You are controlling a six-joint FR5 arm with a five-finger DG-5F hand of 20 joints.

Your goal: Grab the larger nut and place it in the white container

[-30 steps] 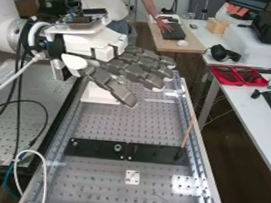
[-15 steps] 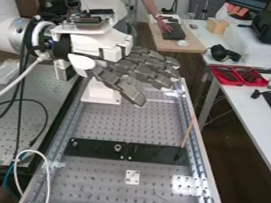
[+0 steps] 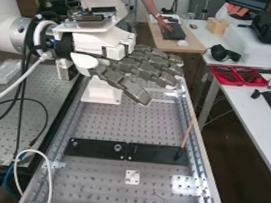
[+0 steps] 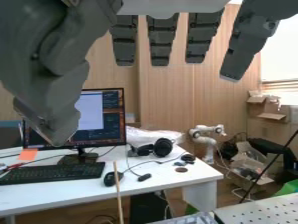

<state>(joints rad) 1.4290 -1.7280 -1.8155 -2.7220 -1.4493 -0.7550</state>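
Note:
In the high view the hand (image 3: 140, 69) hangs over the far part of the perforated bench, its fingers straight and spread, the thumb pointing down to the right. Just below it stands a white container (image 3: 101, 93), its top partly covered by the hand. On the flat black bar (image 3: 154, 153), nearer the camera, sit the bearing (image 3: 117, 147) and the smaller nut (image 3: 74, 143). The wrist view has the hand (image 4: 161, 42) with straight fingers and the thumb well apart, nothing between them.
A thin wooden stick (image 3: 187, 134) rises from the bar's right end. A small white plate (image 3: 132, 177) lies nearer the camera. Red trays (image 3: 238, 75) and headphones (image 3: 223, 53) are on the white desk at the right. Cables (image 3: 19, 101) hang at the left.
The hand has shifted a little to the right, its fingers still straight, and more of the white container shows below it. The parts on the bar have not moved.

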